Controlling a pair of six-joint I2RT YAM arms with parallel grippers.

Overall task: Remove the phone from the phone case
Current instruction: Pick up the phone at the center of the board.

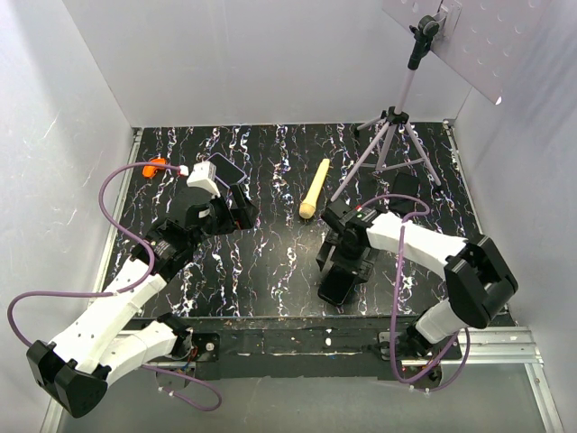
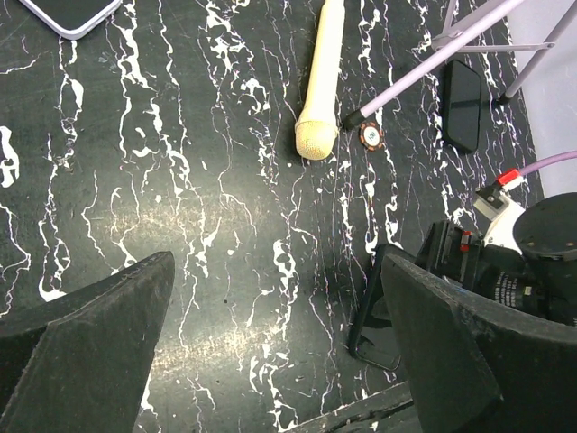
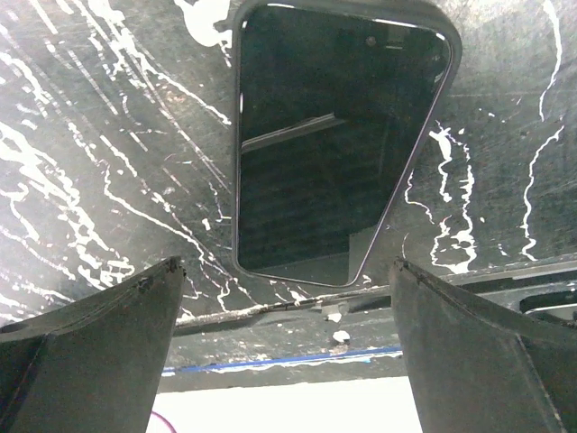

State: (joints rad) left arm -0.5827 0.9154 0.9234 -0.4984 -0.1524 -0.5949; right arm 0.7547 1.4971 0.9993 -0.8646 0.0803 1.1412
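Under right end effector: phone case on desk; it stands wide open, empty.
Left end effector: wide open, empty.

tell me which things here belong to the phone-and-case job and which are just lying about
Part of the job:
- phone, in the black case
- phone case, black shell

Just lying about:
- slab with lavender rim
- cream-yellow stick
- tripod
- black slab by a tripod foot
- small brown disc beside it
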